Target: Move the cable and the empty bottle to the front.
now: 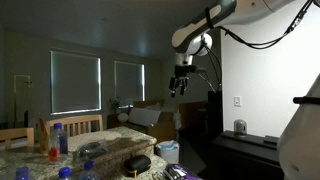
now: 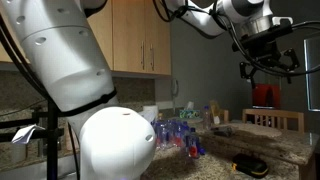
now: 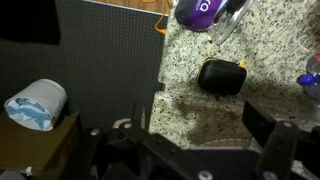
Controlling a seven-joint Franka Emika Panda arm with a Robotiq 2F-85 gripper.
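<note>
1. In an exterior view, the white arm (image 1: 215,15) reached in from the upper right. Its gripper (image 1: 181,88) hung high over the room, touching nothing.
2. A speckled stone table (image 1: 110,145) filled the lower left. Blue-capped bottles (image 1: 58,135) stood on its left part, with a small orange label on one of them.
3. A chunky black object (image 1: 138,164) lay near the table's edge closest to the camera.
4. Two windows with closed blinds (image 1: 75,82) were set in the back wall, and a wooden chair (image 1: 85,124) stood behind the table.
5. A dark counter (image 1: 250,150) on the right carried a glass jar (image 1: 240,127), below a wall socket (image 1: 237,101).
</note>
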